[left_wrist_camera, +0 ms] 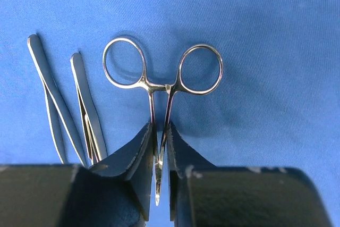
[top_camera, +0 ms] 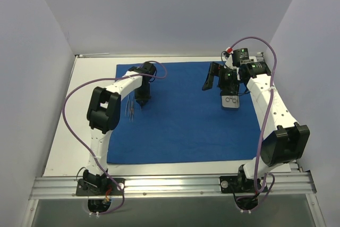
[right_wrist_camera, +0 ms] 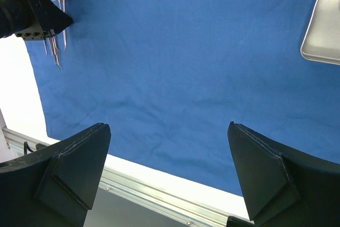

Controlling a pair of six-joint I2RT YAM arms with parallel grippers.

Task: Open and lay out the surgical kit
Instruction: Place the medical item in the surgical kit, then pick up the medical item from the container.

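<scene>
The royal-blue cloth sheet [top_camera: 180, 131] lay spread flat. On it, the left gripper [left_wrist_camera: 160, 131] straddled thin silver ring-handled forceps [left_wrist_camera: 159, 86] beside silver tweezers [left_wrist_camera: 87, 104], its jaws barely parted; whether they pinched, I could not tell. The right gripper [right_wrist_camera: 169, 131] gaped wide, holding nothing.

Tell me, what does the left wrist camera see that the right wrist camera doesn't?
Only left wrist: up close, the forceps poking between the two sides of the left hand. Only right wrist: a metal tray corner, the white table edge and the wide-open right hand. Both: the blue cloth, forceps and tweezers.
</scene>
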